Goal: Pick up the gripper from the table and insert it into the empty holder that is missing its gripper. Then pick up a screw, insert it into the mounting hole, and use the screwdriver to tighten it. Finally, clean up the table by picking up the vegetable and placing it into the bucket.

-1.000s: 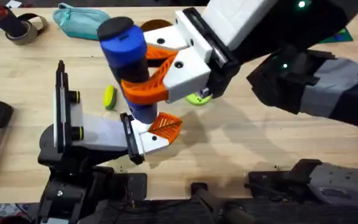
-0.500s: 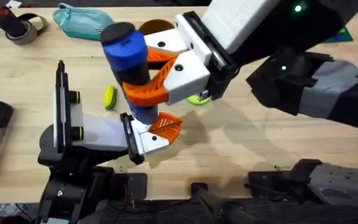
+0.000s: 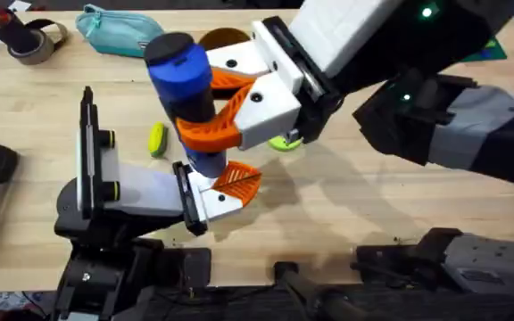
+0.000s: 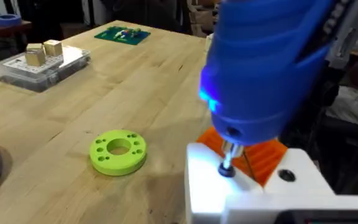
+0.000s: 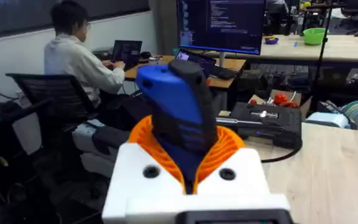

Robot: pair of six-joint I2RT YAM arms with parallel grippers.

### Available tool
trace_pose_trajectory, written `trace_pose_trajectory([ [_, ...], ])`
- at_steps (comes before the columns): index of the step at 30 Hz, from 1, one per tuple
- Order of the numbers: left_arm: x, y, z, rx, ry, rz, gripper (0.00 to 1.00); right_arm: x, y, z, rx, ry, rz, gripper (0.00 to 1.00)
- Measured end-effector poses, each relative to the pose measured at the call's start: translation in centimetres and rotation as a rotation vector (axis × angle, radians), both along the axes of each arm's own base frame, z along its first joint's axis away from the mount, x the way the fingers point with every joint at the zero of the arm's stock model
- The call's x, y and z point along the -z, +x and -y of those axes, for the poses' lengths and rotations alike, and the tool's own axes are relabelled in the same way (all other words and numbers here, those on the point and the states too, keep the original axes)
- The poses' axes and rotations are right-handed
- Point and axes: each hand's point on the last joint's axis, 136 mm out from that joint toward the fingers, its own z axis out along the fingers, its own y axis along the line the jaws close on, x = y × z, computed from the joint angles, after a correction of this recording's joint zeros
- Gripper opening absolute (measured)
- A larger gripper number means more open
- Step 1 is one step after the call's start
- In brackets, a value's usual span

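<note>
Left gripper [image 3: 226, 189] sits low near the front edge of the counter [image 3: 346, 214], white body with orange ribbed pads; can't tell how far its fingers are apart, since the tool covers them from above. Screwdriver [image 3: 186, 94] stands nearly upright over it, blue handle up; in the left wrist view the short metal tip [image 4: 227, 160] meets a hole in a white part [image 4: 253, 193], orange ribbing just behind, and a blue light glows on the handle's side. Right gripper [image 3: 226, 98] reaches in from the right and is clamped on the screwdriver, orange pads wrapping the handle about mid-height; the right wrist view shows the blue handle wedged in the orange V between the two white fingers. Vegetable [image 3: 156, 139] lies flat on the counter just left of the screwdriver, apart from both grippers. Green disc with holes [image 4: 118, 150] lies on the counter close behind the gripper pair, mostly hidden under the right gripper from overhead. Bucket [image 3: 224, 38] sits farther back, partly behind the right gripper. Teal pouch [image 3: 114, 28] is at the far edge to the left, tape roll [image 3: 32, 40] in the far left corner.
</note>
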Motion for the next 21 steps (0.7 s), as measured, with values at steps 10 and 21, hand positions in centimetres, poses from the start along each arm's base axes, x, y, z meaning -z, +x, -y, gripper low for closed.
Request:
trace_pose_trajectory([
  [10,0.0,0.0,0.0,0.0,0.0,0.0,0.022,0.52,0.39,-0.31,0.004,-0.008,-0.012,0.042],
  [21,0.0,0.0,0.0,0.0,0.0,0.0,0.022,0.54,0.39,-0.31,0.004,-0.009,-0.012,0.041],
])
